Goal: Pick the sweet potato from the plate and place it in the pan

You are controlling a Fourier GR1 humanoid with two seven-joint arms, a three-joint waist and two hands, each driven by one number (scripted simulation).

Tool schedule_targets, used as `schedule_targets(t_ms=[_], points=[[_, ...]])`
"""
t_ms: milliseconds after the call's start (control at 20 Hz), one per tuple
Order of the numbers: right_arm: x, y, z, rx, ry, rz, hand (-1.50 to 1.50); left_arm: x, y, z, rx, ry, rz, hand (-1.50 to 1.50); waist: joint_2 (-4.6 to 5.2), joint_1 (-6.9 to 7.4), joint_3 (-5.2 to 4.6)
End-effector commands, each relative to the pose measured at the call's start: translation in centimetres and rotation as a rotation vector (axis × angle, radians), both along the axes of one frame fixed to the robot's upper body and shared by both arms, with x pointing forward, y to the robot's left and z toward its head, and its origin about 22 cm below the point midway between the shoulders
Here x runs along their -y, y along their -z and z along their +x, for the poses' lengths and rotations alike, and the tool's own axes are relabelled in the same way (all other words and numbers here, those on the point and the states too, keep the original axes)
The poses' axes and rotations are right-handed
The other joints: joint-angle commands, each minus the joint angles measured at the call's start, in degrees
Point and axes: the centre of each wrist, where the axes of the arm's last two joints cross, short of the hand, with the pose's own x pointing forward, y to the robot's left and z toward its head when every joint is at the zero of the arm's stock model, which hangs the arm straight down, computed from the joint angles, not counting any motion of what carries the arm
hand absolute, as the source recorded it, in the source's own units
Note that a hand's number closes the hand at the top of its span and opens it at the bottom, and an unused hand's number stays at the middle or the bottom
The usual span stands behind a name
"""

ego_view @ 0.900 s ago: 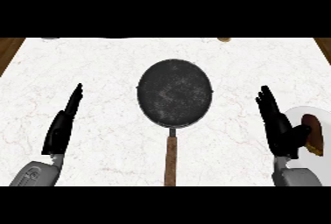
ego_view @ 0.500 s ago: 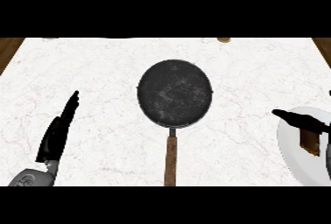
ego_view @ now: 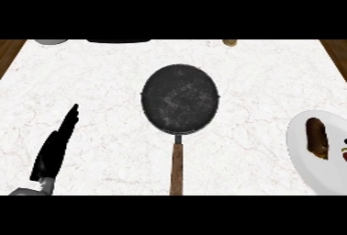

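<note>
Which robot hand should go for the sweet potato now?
Right, probably: the sweet potato lies on the plate at the right edge. The left robot hand is to the left of the pan; the right isn't in view.

White marbled surface [ego_view: 102, 82] with faint reddish veins, evenly lit; brown wooden edging [ego_view: 9, 50] at both far corners.

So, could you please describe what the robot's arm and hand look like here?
Only the left hand shows: black, slim, with long tapering fingers. A short grey piece of forearm joins it at the lower edge. No cables or markings are visible. The right hand is out of view.
</note>
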Motion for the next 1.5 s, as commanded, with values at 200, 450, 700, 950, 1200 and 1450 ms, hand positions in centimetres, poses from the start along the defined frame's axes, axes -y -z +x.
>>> schedule_targets(t_ms=[200,450,700,950,1200,1450], points=[[-4.1,-7.2,1.8,-0.41,0.01,-0.077,-1.5,0.1,-1.6,0.3,0.002,0.023,-0.009,0.0,0.27,1.56,0.19],[-8.2,-10.6,4.5,-0.552,-0.058,0.033,-1.5,1.2,-1.8,0.2,0.004,0.035,-0.021,0.0,0.55,2.6,0.48],[-9.1,-12.3,6.9,-0.668,-0.043,0.066,-1.5,0.0,-2.3,-1.4,-0.017,0.047,-0.002,0.0,0.51,2.99,0.52],[-8.2,-9.4,9.5,-0.76,-0.002,0.155,-1.5,1.7,-1.7,-2.2,-0.016,0.043,-0.023,0.0,0.62,3.46,0.59],[-8.3,-9.5,12.0,-0.862,0.014,0.173,-1.5,2.6,-2.4,-0.6,-0.005,0.057,-0.03,0.0,0.87,3.37,0.58],[-9.1,-8.5,13.3,-1.02,0.045,0.178,-1.5,1.7,-2.4,-0.9,0.003,0.069,-0.02,0.0,0.68,3.5,0.46]])
